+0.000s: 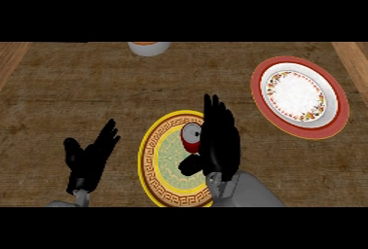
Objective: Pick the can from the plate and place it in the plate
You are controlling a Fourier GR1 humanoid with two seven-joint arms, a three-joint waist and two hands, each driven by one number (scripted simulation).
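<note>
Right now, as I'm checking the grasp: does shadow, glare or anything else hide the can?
Head view: no glare; the right hand overlaps the can, only its grey top and red side showing; the hand is flat black, so contact is unreadable; the yellow plate looks stretched tall.

The small red can [191, 135] lies on the yellow-rimmed round plate [149, 163] at lower centre. The red-rimmed white plate [295, 95] sits upper right, a pale cup [149, 48] at the top edge.

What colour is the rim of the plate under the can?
Yellow plate rim, brown key-pattern band; head view.
</note>
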